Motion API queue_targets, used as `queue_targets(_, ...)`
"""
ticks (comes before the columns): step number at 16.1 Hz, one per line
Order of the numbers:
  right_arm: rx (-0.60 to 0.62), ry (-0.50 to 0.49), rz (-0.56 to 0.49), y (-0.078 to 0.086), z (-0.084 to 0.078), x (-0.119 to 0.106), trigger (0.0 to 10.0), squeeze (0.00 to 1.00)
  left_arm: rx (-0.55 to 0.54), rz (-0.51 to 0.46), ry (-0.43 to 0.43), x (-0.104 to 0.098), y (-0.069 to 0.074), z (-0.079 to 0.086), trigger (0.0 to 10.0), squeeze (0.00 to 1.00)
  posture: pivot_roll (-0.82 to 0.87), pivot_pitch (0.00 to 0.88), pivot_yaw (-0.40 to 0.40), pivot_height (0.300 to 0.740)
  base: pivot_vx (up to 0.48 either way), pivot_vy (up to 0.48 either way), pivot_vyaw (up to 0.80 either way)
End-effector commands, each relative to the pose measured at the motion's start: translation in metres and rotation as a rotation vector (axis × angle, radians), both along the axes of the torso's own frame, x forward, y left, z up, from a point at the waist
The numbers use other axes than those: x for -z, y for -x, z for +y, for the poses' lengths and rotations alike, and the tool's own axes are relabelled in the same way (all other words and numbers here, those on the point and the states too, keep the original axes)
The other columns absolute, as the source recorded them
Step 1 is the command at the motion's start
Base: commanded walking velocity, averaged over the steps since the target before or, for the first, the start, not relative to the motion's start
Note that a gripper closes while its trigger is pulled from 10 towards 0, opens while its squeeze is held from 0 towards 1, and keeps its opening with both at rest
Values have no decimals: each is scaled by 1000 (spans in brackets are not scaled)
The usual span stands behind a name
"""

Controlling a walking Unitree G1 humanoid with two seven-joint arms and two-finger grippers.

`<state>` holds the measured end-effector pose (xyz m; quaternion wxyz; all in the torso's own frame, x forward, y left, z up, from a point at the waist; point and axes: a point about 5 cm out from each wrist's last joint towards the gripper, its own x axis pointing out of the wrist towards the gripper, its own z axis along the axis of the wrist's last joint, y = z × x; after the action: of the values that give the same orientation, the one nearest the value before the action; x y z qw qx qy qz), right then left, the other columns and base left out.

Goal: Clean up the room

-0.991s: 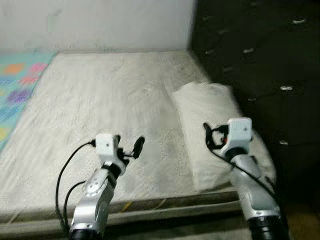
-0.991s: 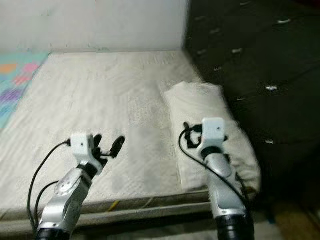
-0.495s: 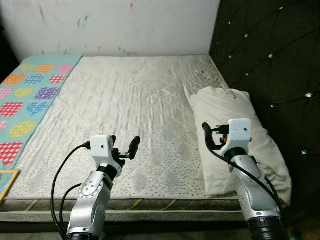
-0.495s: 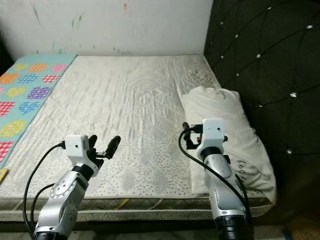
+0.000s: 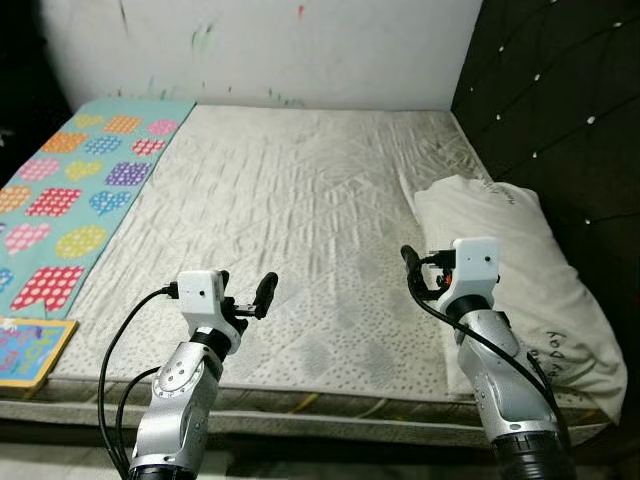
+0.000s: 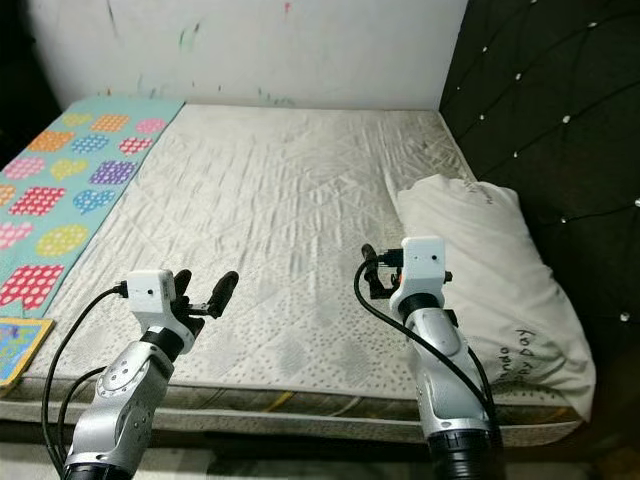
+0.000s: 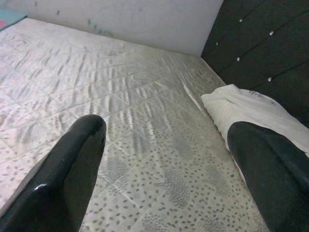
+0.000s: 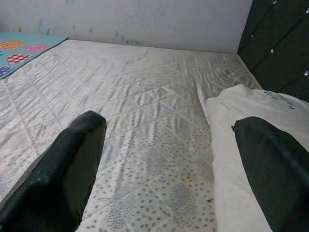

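White pillow (image 5: 520,280) bears small dark lettering, unreadable.

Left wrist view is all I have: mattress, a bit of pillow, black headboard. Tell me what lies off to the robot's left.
Observer: A patterned mat lies along the mattress's left edge.
Operator: Report anything near that front corner.
Observer: A colourful flat item sits beyond the mat's near end; I cannot tell what.
Operator: Give the right tool's position.
Observer: The right tool hovers open beside the pillow, apart from it.
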<state>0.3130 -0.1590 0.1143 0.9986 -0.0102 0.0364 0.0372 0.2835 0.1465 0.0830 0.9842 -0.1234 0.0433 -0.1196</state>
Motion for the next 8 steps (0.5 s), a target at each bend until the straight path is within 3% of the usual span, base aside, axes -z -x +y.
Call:
queue_targets(1,-4,-2,-5,-2,-1,-2,10000,0,-8,-4,-10,-2,-1,1,10000,0,-145,0,10,740,0,352,0)
queue_targets(8,-6,10,2,-2,-3,0,10000,0,-12,-4,-5,-2,-1,1,10000,0,-152,0,7,740,0,415,0)
